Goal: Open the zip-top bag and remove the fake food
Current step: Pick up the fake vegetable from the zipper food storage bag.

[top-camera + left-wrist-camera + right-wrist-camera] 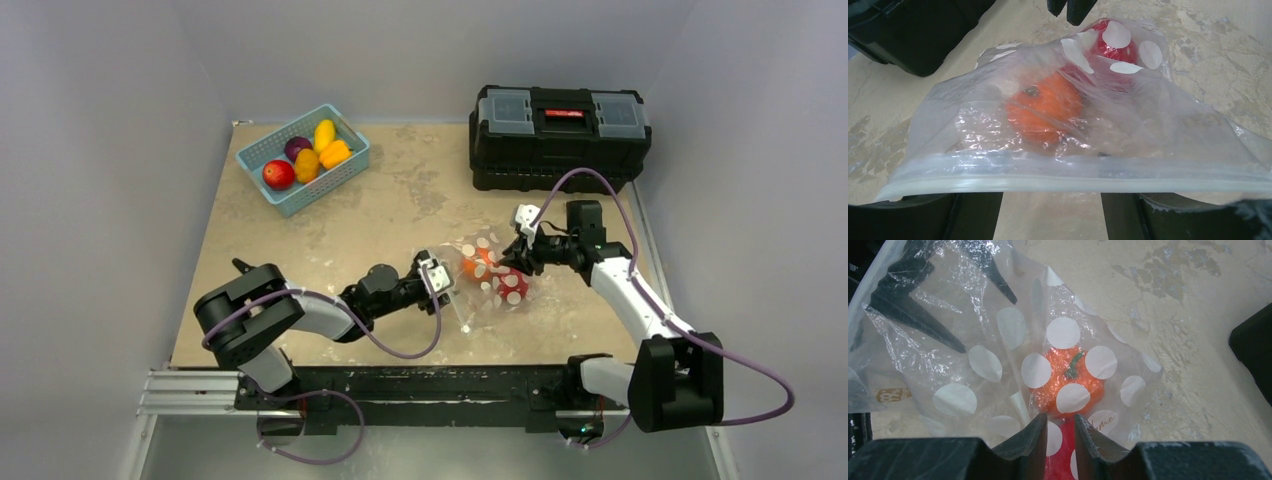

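Observation:
The zip-top bag (pixel 492 262) lies mid-table, clear with white dots. Inside it are an orange fruit (pixel 472 266) and a red fruit (pixel 510 285). My left gripper (pixel 443 280) is at the bag's mouth end. In the left wrist view its jaws (pixel 1051 197) stand wide apart, with the white zip strip (pixel 1048 184) lying across the fingertips; the orange fruit (pixel 1043 107) shows behind it. My right gripper (pixel 520 253) is at the bag's far end. In the right wrist view it (pixel 1058 420) is nearly shut, its fingertips still a little apart over the red fruit (pixel 1060 455), just below the orange fruit (pixel 1070 377).
A light-blue basket (pixel 330 185) at the back left holds several fake fruits. A black toolbox (pixel 560 125) stands at the back right, close behind my right arm; it also shows in the left wrist view (pixel 913 30). Grey walls enclose the table.

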### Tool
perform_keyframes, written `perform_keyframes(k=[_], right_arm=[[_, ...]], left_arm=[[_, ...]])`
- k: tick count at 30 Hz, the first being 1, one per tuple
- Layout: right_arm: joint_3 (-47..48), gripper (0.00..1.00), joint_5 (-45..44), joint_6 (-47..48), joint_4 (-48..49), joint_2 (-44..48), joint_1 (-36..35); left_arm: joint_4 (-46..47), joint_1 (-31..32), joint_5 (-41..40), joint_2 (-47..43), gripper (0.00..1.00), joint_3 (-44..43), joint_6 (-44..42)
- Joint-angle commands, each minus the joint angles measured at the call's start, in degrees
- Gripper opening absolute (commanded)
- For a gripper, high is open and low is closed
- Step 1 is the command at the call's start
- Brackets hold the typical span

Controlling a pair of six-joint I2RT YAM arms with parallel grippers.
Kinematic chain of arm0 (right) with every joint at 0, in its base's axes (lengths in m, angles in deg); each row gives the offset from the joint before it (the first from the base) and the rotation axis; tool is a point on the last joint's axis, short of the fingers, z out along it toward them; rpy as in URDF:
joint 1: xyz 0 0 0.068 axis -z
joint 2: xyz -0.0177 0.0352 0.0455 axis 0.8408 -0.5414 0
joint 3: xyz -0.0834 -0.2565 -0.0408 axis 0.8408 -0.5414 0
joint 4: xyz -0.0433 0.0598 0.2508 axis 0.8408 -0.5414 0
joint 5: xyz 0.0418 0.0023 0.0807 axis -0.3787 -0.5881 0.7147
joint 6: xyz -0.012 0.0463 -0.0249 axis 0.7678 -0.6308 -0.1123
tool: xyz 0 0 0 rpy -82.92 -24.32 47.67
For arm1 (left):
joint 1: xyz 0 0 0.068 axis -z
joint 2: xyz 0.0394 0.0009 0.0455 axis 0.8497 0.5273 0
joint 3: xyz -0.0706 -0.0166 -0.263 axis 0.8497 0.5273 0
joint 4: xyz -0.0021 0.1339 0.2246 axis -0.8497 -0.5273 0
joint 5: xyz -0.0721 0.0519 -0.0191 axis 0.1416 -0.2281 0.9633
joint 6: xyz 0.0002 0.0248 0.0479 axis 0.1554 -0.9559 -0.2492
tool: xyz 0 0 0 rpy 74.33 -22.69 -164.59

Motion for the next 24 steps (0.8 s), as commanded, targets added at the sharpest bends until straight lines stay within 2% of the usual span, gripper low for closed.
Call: perform_keyframes(k=[1, 4, 7, 13, 19, 24], right_arm=[[1.1, 0.25, -2.0, -6.1, 4.9, 2.2, -0.2], [-0.1, 0.21, -10.4, -19.3, 15.2, 3.4, -0.3], [-0.2, 0.19, -17.4, -26.2, 20.5, 2.8, -1.4], [2.3, 0.16, -30.8, -27.8, 22.8, -4.3, -7.3], [4.5, 0.09, -35.7, -27.3, 21.1, -10.0, -10.8], [6.5, 0.08, -36.0, -25.8, 17.4, -13.4, -13.1]], left_arm=[[5.3, -0.6, 0.8, 2.0, 0.65, -2.8, 1.1], [6.2, -0.6, 0.8, 3.7, 0.65, -3.5, 1.8], [7.2, -0.6, 0.5, 5.1, 0.66, -3.8, 2.7], [7.5, -0.6, -1.5, 6.4, 0.72, -4.3, 3.4], [8.3, -0.7, -2.9, 8.5, 0.8, -4.7, 4.6], [8.4, -0.9, -2.3, 9.8, 0.82, -5.5, 6.0]])
